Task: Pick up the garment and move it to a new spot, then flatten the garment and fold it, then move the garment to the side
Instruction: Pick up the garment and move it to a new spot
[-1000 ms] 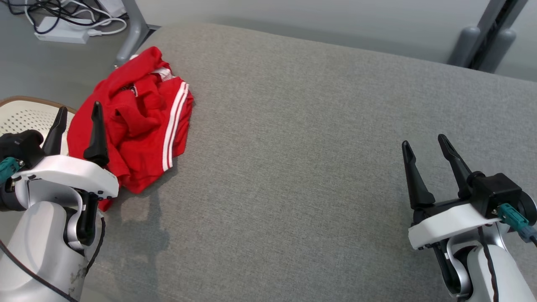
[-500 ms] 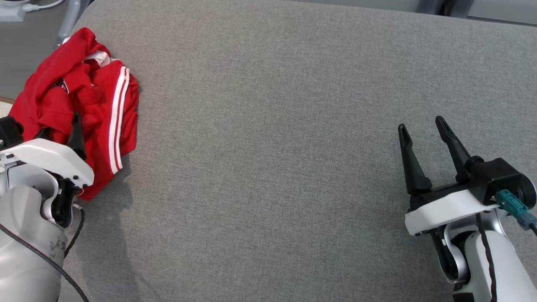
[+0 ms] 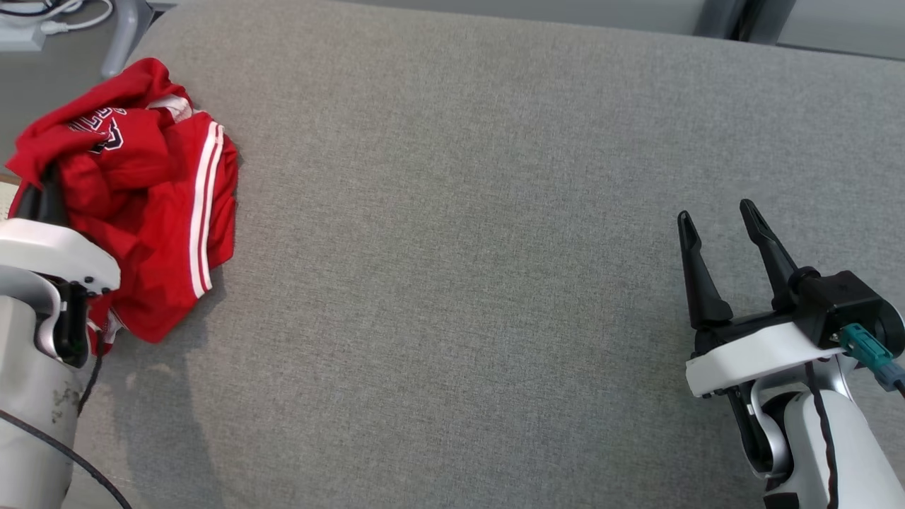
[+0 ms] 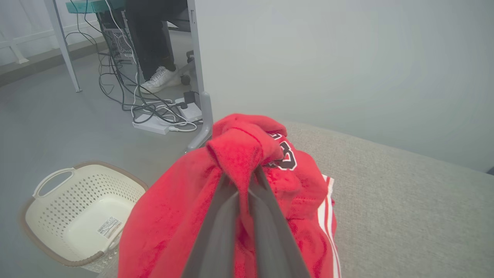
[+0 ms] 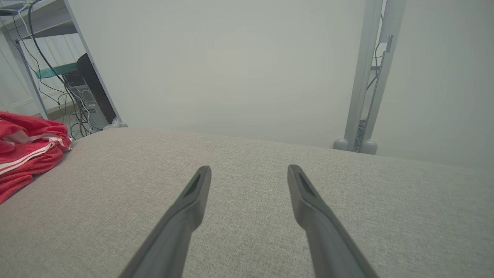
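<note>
Red striped garment lies bunched at the left edge of the grey cushion, a fold pinched in the closed left gripper, well apart from the empty, wide-open right gripper.

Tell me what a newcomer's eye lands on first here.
The crumpled red garment with white stripes, at the far left edge of the grey padded surface, stands out at once. The left gripper is shut on a fold of it, while the right gripper hangs open over bare fabric at the right.
</note>
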You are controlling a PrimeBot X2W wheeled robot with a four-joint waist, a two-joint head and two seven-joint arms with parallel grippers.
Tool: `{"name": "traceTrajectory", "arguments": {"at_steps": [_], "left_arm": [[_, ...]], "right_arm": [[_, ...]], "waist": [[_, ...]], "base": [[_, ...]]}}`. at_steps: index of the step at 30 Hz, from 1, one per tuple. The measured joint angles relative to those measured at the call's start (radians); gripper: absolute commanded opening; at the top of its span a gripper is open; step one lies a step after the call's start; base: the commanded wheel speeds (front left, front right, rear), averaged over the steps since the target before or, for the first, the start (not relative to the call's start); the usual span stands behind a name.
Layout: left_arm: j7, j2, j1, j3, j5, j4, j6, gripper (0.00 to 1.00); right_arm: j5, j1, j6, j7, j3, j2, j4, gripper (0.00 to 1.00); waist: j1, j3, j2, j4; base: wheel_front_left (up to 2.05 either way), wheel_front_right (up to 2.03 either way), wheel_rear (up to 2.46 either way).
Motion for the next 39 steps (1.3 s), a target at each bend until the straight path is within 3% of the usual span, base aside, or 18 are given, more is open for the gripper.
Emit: {"name": "traceTrajectory", "arguments": {"at_steps": [7,15,26,32,39], "left_arm": [[-0.017,0.026,0.069,0.03,0.035,-0.178,0.046,0.0],[-0.013,0.028,0.245,0.039,0.068,-0.523,0.125,0.0],[0.149,0.029,0.509,-0.03,0.114,-1.006,0.249,0.0],[0.214,0.014,0.572,-0.109,0.131,-1.105,0.256,0.0],[0.242,-0.025,0.564,-0.213,0.137,-1.091,0.21,0.0]], "right_arm": [[0.011,0.013,0.0,-0.017,-0.003,0.005,0.008,1.0],[0.03,0.042,0.0,-0.036,-0.004,0.008,0.01,1.0],[0.081,0.08,0.0,-0.054,0.018,0.009,0.008,1.0],[0.095,0.098,0.0,-0.058,0.027,0.009,0.011,1.0],[0.108,0.11,0.0,-0.062,0.037,0.009,0.014,1.0]], "waist": [[0.0,-0.053,0.0001,-0.009],[0.0,-0.099,0.0001,-0.064],[0.0,-0.151,0.0001,-0.2],[0.0,-0.171,0.0,-0.295],[0.0,-0.188,0.0001,-0.414]], "base": [[0.0,0.0,0.0],[0.0,0.0,0.0],[0.0,0.0,0.0],[0.0,0.0,0.0],[0.0,0.0,0.0]]}}
